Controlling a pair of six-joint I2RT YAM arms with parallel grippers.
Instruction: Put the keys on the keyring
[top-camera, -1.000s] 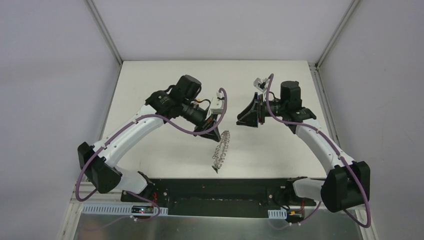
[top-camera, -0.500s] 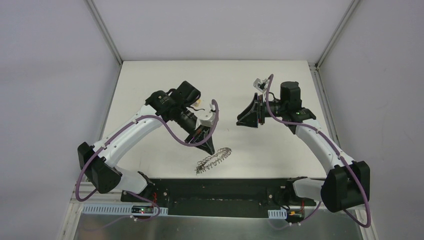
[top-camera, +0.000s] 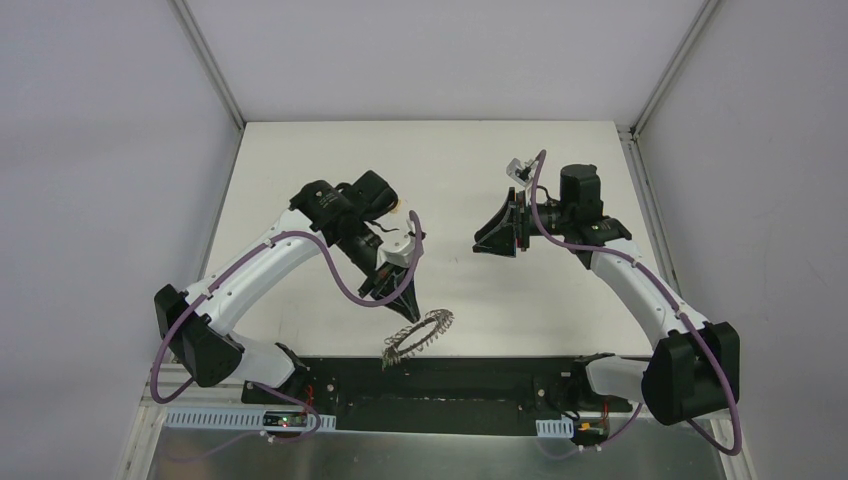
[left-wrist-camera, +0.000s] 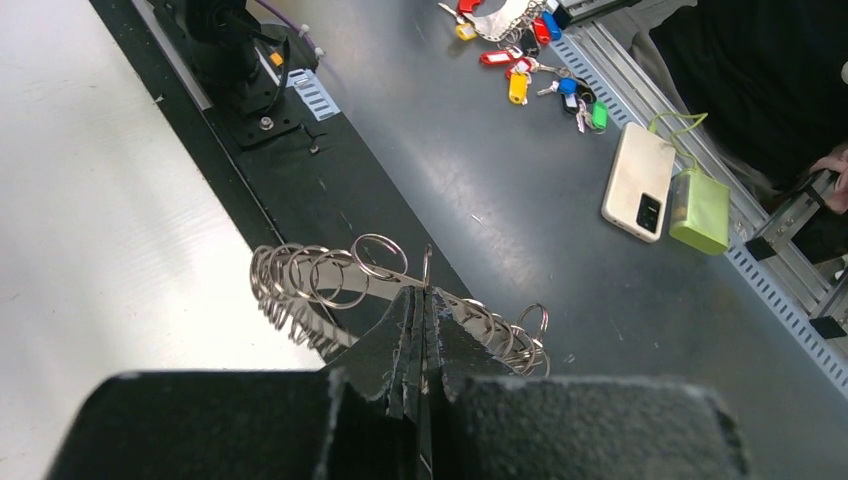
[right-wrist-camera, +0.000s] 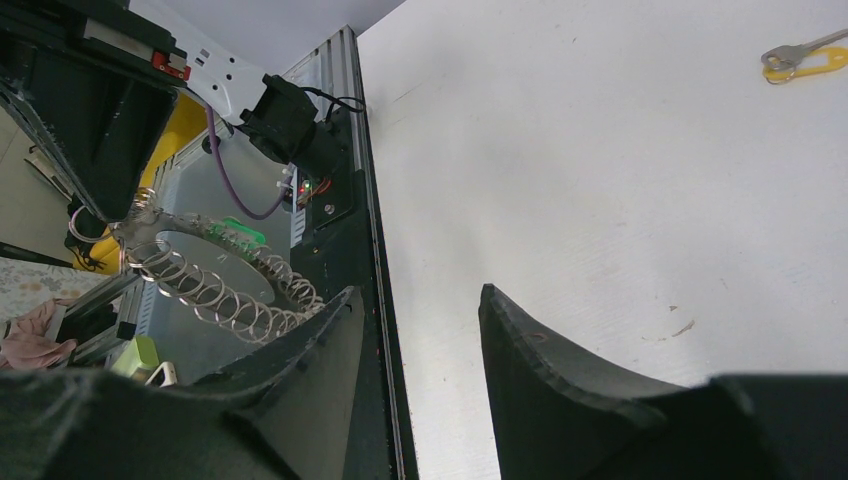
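With the left tool (top-camera: 413, 306) clamped on the keyring (top-camera: 420, 334) and the right tool (right-wrist-camera: 420, 310) gaping empty, the yellow key (right-wrist-camera: 800, 60) lies unthreaded beyond it.

This is a robotics lab test cell. Two white-and-black robot arms (top-camera: 250, 275) trailing purple cables (top-camera: 340, 275) are bolted to a black base plate (top-camera: 450, 385) at the edge of a plain white table (top-camera: 300, 180), boxed in by blank pale walls and aluminium frame posts (top-camera: 208, 62). Slotted white cable ducts (top-camera: 215, 418) run below. Beside the cell, a grey metal workbench (left-wrist-camera: 480, 150) holds spare colour-tagged keys (left-wrist-camera: 520, 70), a white phone (left-wrist-camera: 637, 180) and a small green box (left-wrist-camera: 698, 208).
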